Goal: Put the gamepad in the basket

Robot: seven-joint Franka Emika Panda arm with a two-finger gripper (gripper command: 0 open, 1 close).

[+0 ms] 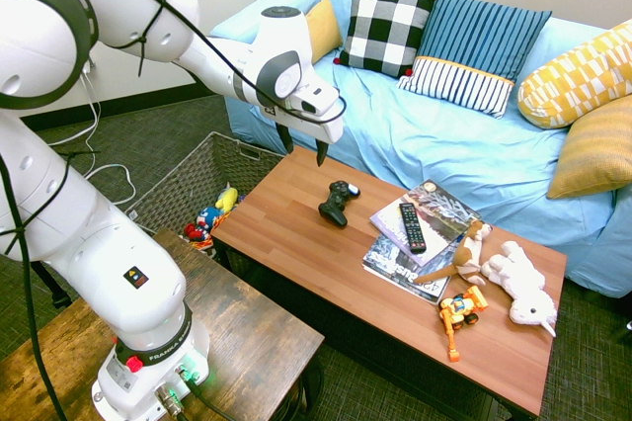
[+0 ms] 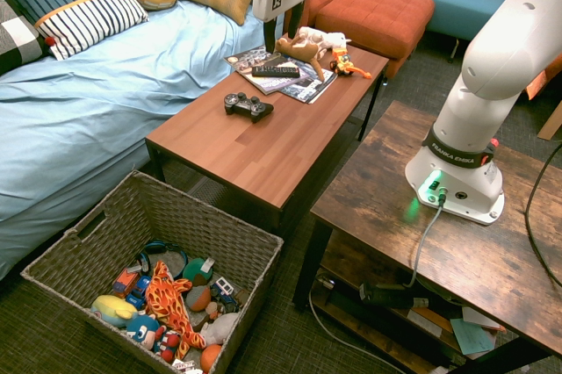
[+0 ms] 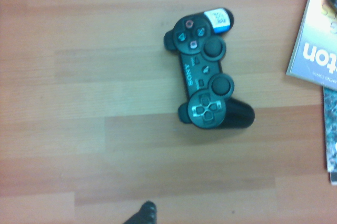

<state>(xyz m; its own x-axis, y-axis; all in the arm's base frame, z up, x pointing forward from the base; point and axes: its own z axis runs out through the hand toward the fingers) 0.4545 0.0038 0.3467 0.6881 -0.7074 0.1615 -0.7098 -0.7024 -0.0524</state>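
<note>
First exterior view shows the tool (image 1: 303, 146) spread wide and empty, hanging above the tabletop (image 1: 296, 243); the gamepad (image 1: 337, 203) lies flat there beside the magazines (image 1: 420, 233). I'd drop straight over its middle, pinching across the body before carrying it to the basket (image 1: 178, 189)

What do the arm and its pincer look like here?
A glossy white arm of rounded segments with dark grey joint rings and black cables along it. Its base bears a black band with white lettering and a green light. The pincer has a white body and two dark fingers.
</note>
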